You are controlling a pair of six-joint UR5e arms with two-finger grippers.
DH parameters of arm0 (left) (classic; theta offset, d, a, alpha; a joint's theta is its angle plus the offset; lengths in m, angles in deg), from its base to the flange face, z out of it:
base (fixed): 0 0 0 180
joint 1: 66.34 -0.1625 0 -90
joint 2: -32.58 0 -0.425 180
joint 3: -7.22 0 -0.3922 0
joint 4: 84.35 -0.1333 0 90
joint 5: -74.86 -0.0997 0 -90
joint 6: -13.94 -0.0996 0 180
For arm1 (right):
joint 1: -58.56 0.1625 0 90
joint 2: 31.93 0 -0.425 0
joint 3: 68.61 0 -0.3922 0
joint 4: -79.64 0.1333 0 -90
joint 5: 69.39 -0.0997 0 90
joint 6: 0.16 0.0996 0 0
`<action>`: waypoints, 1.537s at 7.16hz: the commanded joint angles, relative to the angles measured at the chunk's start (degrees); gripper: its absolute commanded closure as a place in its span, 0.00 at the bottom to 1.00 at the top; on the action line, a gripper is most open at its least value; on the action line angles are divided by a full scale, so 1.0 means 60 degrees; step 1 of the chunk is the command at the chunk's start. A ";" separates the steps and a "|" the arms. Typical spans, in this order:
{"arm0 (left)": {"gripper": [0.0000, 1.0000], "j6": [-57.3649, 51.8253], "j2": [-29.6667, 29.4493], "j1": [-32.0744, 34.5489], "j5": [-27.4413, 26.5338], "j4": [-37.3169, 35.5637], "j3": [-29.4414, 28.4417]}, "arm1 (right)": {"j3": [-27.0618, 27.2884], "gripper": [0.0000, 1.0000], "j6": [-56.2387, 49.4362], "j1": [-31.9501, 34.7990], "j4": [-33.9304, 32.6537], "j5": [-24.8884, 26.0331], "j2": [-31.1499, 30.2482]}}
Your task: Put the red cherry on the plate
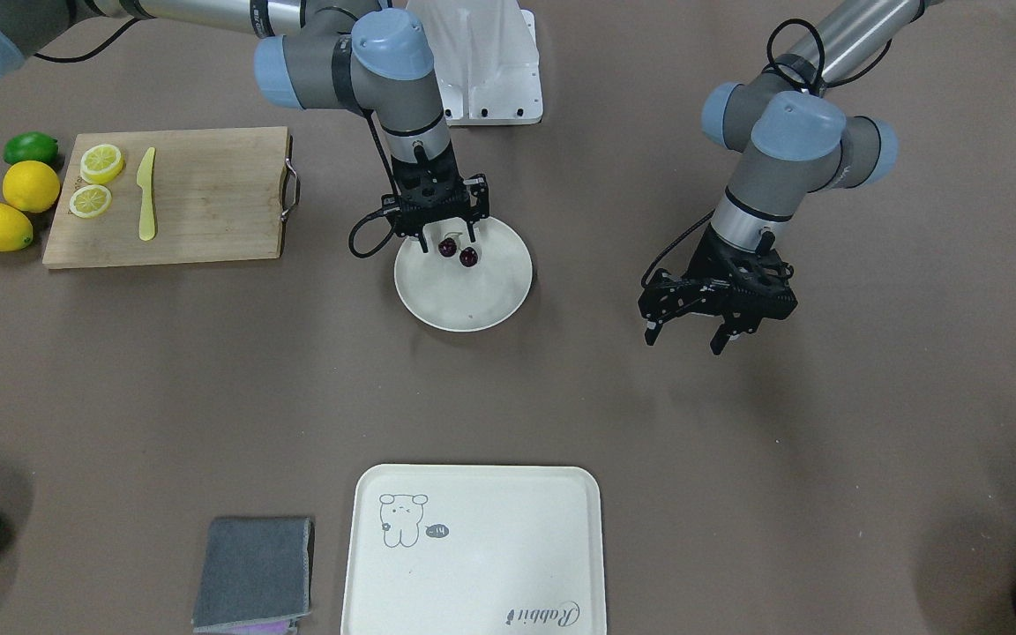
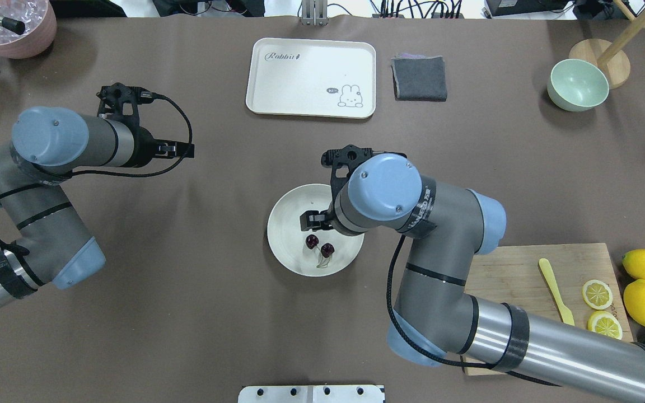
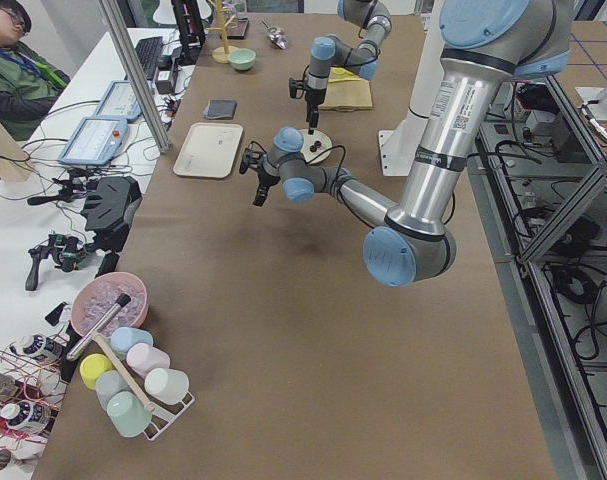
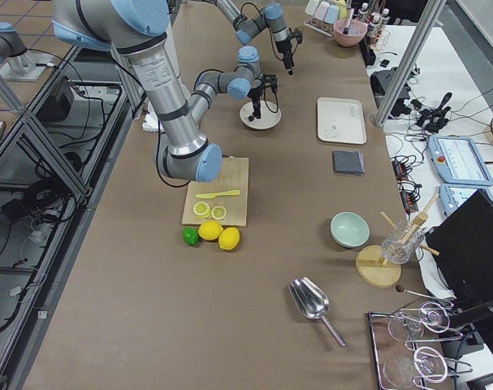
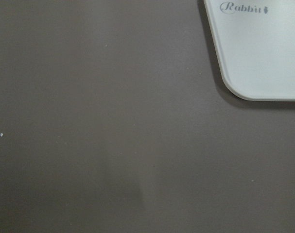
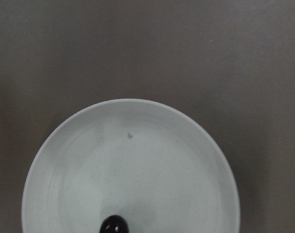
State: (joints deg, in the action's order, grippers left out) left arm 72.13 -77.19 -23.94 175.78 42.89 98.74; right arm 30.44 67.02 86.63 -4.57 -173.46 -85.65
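Maroon red cherry point(image 1: 468, 257) lies on the plate point(image 1: 473, 302) under the spread right claw point(image 1: 448, 244); left claw point(image 1: 684, 342) likewise spread.

Red cherry point(image 1: 468, 257) (dark, paired) lies on plate point(image 1: 481, 304).

Dark maroon cherry point(image 1: 468, 257), off-white plate point(image 1: 477, 302), yellow lemons point(image 1: 31, 186), grey-brown table point(image 1: 737, 485)

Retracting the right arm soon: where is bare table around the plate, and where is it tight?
Bare: the wide stretch between the plate and the tray, and the gap between plate and left gripper. Tight: over the plate's robot-side, where the open right gripper hangs by the red cherry, and toward the cutting board.
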 commanded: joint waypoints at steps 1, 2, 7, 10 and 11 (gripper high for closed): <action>0.02 -0.1068 0.0029 0.1144 0.0955 -0.0736 -0.0018 | 0.0628 0.00 -0.1546 0.1846 -0.1151 -0.1749 -0.0636; 0.02 -0.1840 0.0029 0.2224 0.2313 -0.1729 0.0244 | 0.1110 0.00 -0.2820 0.2826 -0.1504 -0.2452 -0.1468; 0.02 -0.9378 0.1772 0.7632 0.5606 -0.5637 0.0716 | 0.0373 0.00 -0.9618 0.7853 -0.1493 -0.5110 -0.5146; 0.02 -1.0680 0.2587 0.8183 0.5607 -0.5890 0.0130 | -0.2291 0.00 -1.2815 0.9936 -0.1449 -0.5052 -0.5592; 0.02 -1.0666 0.2737 0.8168 0.5636 -0.5696 -0.0059 | -0.2414 0.00 -1.2953 1.0332 -0.1449 -0.5066 -0.5781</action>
State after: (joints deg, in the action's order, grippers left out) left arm 8.51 -62.57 24.92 209.40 7.11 99.70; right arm 18.75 -7.71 145.24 -13.29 -203.83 -119.32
